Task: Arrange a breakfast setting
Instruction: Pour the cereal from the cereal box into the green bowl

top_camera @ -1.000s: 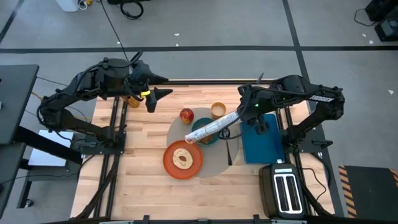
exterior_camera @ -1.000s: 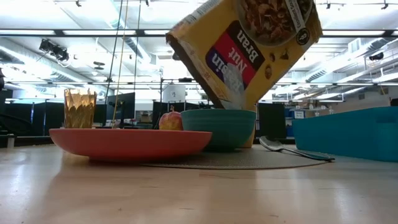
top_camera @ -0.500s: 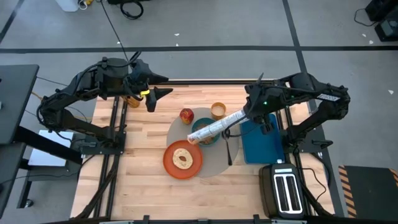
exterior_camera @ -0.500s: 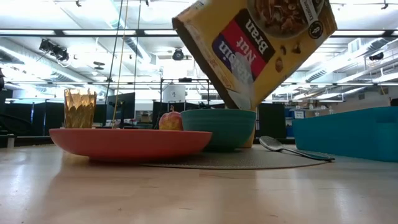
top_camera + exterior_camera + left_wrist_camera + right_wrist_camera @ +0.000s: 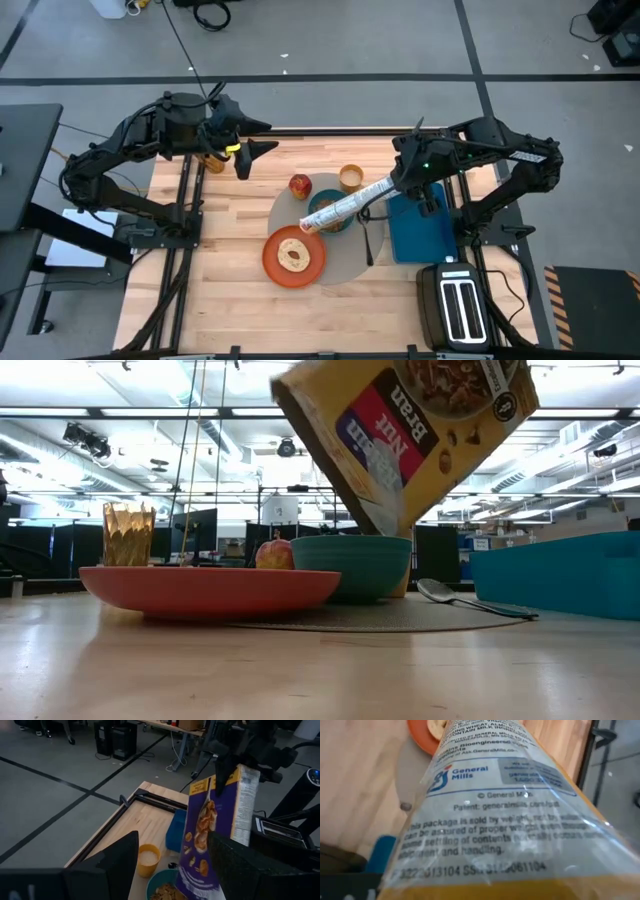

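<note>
My right gripper (image 5: 402, 186) is shut on a yellow cereal box (image 5: 345, 207), which slants down over the teal bowl (image 5: 352, 565) with its lower end (image 5: 385, 525) at the bowl's rim. The bowl, the red apple (image 5: 299, 185), the yellow-orange cup (image 5: 351, 178), the metal spoon (image 5: 470, 600) and the orange plate (image 5: 272, 256) with the bagel (image 5: 293, 255) rest on the round grey placemat (image 5: 345, 262). My left gripper (image 5: 262, 138) is open and empty above the table's far left part. My right gripper holds the cereal box by its raised end (image 5: 239, 770), pinched between the two fingers, which come at it from the table's right side. The box is lifted clear and tilted, its lower end (image 5: 310, 222) over the bowl. The box fills the right wrist view (image 5: 495, 795) and hides the fingers there.
A blue tray (image 5: 420, 232) lies right of the placemat, and a black two-slot toaster (image 5: 456, 305) stands at the near right corner. An amber glass (image 5: 128, 533) stands at the far left, below my left gripper. Bare wood shows on the table's near left.
My right gripper has gone a little toward the table's right edge with the cereal box. The box has shifted with it and stays tilted over the bowl.
</note>
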